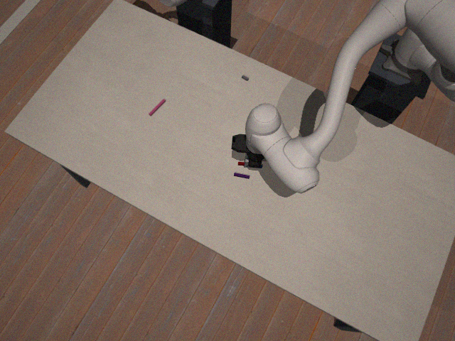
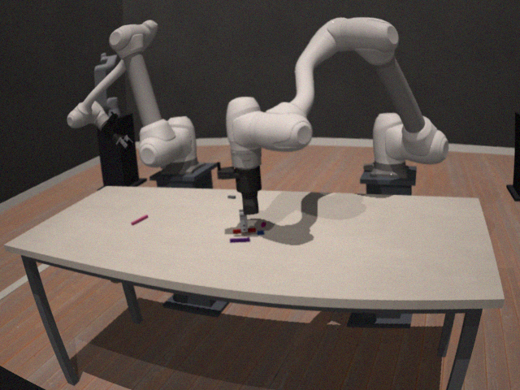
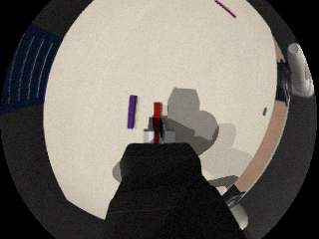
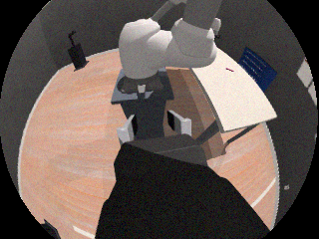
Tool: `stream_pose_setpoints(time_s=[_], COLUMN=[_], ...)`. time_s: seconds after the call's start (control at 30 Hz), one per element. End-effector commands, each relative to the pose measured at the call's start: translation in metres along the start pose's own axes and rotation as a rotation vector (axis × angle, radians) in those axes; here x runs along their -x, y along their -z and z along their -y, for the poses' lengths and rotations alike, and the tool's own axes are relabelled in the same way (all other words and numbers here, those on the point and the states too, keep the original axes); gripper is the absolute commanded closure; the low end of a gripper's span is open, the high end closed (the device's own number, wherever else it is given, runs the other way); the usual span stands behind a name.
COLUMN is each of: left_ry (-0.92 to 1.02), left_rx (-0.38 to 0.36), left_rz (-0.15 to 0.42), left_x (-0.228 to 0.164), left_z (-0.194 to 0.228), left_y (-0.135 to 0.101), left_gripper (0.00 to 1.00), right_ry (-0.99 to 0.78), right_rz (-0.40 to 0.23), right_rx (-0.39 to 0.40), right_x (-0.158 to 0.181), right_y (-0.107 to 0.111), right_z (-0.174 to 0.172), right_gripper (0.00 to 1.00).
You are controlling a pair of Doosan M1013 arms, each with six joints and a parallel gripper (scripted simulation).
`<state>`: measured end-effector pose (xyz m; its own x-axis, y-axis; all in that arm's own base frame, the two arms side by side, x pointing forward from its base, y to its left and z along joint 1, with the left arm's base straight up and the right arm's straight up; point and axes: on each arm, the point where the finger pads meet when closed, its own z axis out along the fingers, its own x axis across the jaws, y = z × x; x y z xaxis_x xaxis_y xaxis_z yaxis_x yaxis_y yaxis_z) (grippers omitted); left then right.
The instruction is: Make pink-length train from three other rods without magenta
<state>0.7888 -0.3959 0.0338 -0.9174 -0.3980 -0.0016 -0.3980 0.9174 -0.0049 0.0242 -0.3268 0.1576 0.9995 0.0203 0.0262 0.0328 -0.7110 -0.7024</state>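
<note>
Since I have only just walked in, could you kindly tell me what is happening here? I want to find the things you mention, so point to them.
The left gripper (image 1: 247,163) (image 2: 244,230) (image 3: 157,122) has its fingers around the red rod (image 1: 240,163) (image 2: 237,231) (image 3: 158,109), though whether it grips it I can't tell. The blue rod (image 1: 261,166) (image 2: 261,232) is close to the red one's end; the purple rod (image 1: 241,175) (image 2: 240,240) (image 3: 132,112) lies alongside, apart. No finished three-rod train shows. The right gripper (image 2: 123,141) (image 4: 152,119) is open, away from the table (image 1: 146,176) (image 2: 335,260) (image 4: 236,100).

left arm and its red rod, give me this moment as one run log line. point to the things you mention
left end effector (image 1: 247,163) (image 2: 243,231) (image 3: 159,136): shut on red rod (image 1: 241,163) (image 2: 236,231) (image 3: 158,110) | blue rod (image 2: 261,232): by its end | purple rod (image 1: 242,175) (image 2: 240,240) (image 3: 132,112): alongside, apart
</note>
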Motion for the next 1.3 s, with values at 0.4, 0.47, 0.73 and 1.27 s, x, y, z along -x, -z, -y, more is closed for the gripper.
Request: stream_pose_setpoints(time_s=[0.4, 0.47, 0.73, 1.27], left_ry=[0.006, 0.006, 0.006, 0.006], left_rx=[0.008, 0.008, 0.008, 0.008], left_rz=[0.000, -0.001, -0.001, -0.001], left_x=[0.0000, -0.0002, -0.0002, -0.0002], left_z=[-0.0052, -0.0053, -0.0054, -0.0054], left_y=[-0.0140, -0.0140, -0.0137, -0.0137], left_gripper=[0.76, 0.76, 0.76, 0.76], right_ry=[0.003, 0.003, 0.003, 0.003], right_rz=[-0.013, -0.013, -0.013, -0.013], right_rx=[-0.005, -0.005, -0.005, -0.005], right_x=[-0.0012, -0.0012, -0.0012, -0.0012], right_y=[-0.0013, -0.0013, -0.0013, -0.0013], right_z=[0.0029, 0.0029, 0.0029, 0.0029], right_gripper=[0.00, 0.00, 0.00, 0.00])
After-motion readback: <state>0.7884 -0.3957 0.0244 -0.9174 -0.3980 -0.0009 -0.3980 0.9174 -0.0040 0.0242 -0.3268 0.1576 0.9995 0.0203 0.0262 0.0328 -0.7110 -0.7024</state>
